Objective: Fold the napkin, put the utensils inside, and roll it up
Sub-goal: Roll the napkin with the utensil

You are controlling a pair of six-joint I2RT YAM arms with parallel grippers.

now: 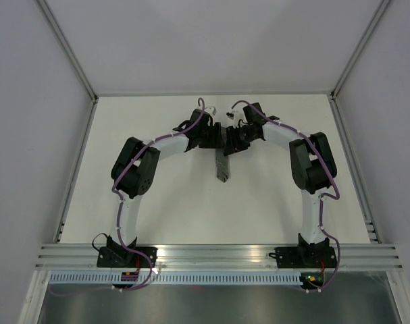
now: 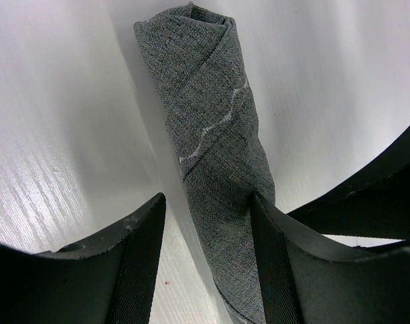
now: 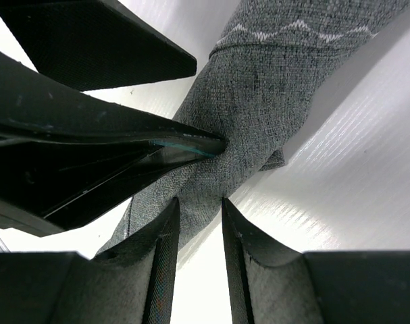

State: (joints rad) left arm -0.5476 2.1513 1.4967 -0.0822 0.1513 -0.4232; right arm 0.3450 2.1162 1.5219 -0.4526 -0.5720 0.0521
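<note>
Rolled napkin lies mid-frame on desk. Left gripper wide, loosely straddling it; right gripper narrowly parted at its middle. Risk: either gripper snags cloth lifting off, roll unwinds.

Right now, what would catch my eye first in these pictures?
The left arm and right arm arch inward and meet over the far middle of the white table. Where they meet lies the napkin, rolled into a dark grey tube with wavy pale stitching, the left gripper straddling it.
</note>
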